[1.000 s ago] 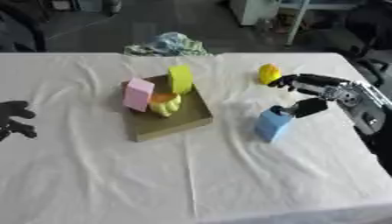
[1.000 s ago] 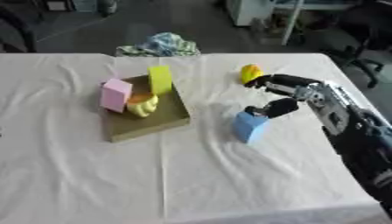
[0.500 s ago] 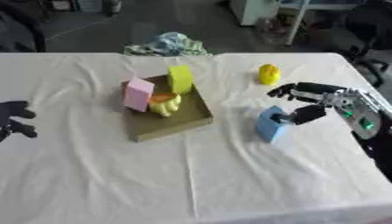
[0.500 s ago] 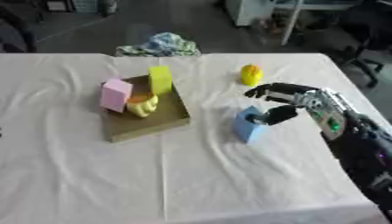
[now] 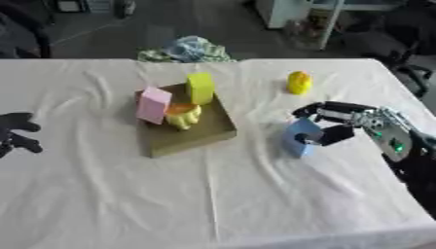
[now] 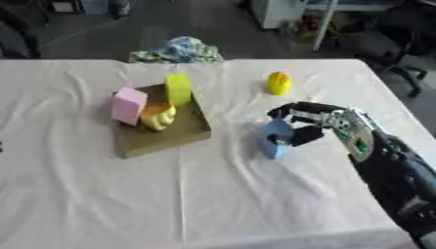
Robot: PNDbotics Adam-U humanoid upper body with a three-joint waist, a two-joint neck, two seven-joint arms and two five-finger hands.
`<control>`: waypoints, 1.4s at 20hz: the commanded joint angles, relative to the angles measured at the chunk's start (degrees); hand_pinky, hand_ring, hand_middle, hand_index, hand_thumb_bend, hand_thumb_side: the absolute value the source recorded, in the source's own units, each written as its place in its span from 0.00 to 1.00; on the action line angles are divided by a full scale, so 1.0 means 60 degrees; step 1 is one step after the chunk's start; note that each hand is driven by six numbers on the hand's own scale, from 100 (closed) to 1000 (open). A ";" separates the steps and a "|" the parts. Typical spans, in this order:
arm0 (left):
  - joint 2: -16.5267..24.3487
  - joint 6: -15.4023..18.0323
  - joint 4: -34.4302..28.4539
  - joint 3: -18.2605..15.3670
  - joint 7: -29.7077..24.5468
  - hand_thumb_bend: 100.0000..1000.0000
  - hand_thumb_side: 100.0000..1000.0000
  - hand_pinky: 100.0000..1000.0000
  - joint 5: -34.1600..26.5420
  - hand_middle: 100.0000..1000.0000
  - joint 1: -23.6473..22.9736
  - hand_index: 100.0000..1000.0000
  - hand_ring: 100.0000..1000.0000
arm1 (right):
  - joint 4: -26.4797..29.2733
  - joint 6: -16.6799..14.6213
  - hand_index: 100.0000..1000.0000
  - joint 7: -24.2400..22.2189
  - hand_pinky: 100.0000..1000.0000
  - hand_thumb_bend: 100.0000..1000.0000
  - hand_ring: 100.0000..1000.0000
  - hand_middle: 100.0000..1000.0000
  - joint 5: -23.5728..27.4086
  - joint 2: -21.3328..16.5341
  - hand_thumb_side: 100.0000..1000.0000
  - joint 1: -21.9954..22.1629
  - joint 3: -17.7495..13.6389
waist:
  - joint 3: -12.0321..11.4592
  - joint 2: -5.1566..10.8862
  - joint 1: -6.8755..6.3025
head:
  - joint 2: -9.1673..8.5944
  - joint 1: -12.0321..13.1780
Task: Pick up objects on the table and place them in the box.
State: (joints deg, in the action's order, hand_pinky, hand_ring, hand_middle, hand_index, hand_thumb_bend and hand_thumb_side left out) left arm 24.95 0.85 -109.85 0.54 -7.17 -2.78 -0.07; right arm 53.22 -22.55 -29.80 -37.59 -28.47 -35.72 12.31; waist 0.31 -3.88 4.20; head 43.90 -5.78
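A light blue block (image 5: 299,137) stands on the white cloth right of centre. My right hand (image 5: 339,122) has its fingers over the block's top and its thumb against its right side, closing round it. The brown box (image 5: 189,132) sits left of centre and holds a pink block (image 5: 154,104), a yellow-green block (image 5: 200,88) and a yellow-orange object (image 5: 182,115). A small yellow object (image 5: 299,82) lies on the cloth behind the blue block. My left hand (image 5: 13,131) rests at the left edge, fingers spread, holding nothing.
A crumpled blue-green cloth (image 5: 189,49) lies at the table's far edge. The table's right edge (image 5: 407,92) runs close past my right arm. Chairs and furniture stand on the floor beyond the table.
My right hand has moved left and down onto the blue block, and its fingers have closed around it. The block has stayed on the cloth.
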 commanded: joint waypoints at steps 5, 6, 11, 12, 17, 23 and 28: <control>0.0073 0.0013 -0.0143 -0.0035 -0.0036 0.09 0.85 0.69 0.0045 0.59 0.0042 0.77 0.47 | -0.0177 0.0068 1.00 0.0052 0.79 0.19 0.90 0.87 -0.0335 -0.0146 0.50 -0.0052 -0.0097 | 0.0007 0.0131 -0.0169 | 0.0037 -0.0027; 0.0071 0.0012 -0.0141 -0.0034 -0.0036 0.09 0.85 0.69 0.0044 0.59 0.0041 0.77 0.47 | -0.0173 0.0083 1.00 0.0077 0.78 0.17 0.88 0.86 -0.0384 -0.0150 0.48 -0.0057 -0.0113 | 0.0007 0.0135 -0.0168 | 0.0037 -0.0029; 0.0064 0.0008 -0.0136 -0.0038 -0.0034 0.09 0.85 0.69 0.0043 0.59 0.0031 0.77 0.47 | -0.0072 0.0128 0.91 0.0341 0.67 0.02 0.71 0.74 -0.0607 -0.0176 0.27 -0.0099 -0.0176 | -0.0001 0.0147 -0.0162 | 0.0037 -0.0028; 0.0063 0.0008 -0.0137 -0.0039 -0.0031 0.09 0.85 0.69 0.0042 0.59 0.0030 0.77 0.47 | -0.0014 0.0131 0.90 0.0447 0.65 0.00 0.68 0.73 -0.0639 -0.0185 0.23 -0.0113 -0.0198 | -0.0002 0.0149 -0.0160 | 0.0037 -0.0027; 0.0062 0.0005 -0.0136 -0.0041 -0.0026 0.09 0.85 0.69 0.0039 0.59 0.0028 0.77 0.47 | 0.0386 0.0136 0.85 0.0940 0.54 0.00 0.56 0.66 -0.0684 -0.0257 0.09 -0.0264 -0.0266 | -0.0010 0.0159 -0.0148 | 0.0037 -0.0027; 0.0070 0.0007 -0.0162 -0.0040 -0.0030 0.09 0.85 0.69 0.0011 0.59 0.0038 0.77 0.47 | 0.1110 0.0100 0.84 0.1095 0.53 0.00 0.54 0.64 -0.0305 -0.0300 0.06 -0.0718 -0.0262 | -0.0041 0.0166 -0.0137 | 0.0037 -0.0035; 0.0058 0.0005 -0.0180 0.0000 -0.0060 0.09 0.85 0.69 -0.0042 0.59 0.0075 0.77 0.47 | 0.1545 0.0148 0.85 0.0874 0.54 0.00 0.55 0.65 -0.0031 0.0128 0.07 -0.1581 -0.0070 | -0.0160 0.0189 -0.0144 | 0.0037 -0.0171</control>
State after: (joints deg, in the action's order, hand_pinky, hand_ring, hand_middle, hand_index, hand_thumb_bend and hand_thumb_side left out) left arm 24.70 0.75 -109.86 0.59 -7.31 -2.88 -0.03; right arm 60.84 -21.68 -24.23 -38.55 -27.34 -43.68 11.90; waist -0.74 -3.88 4.20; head 43.90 -6.47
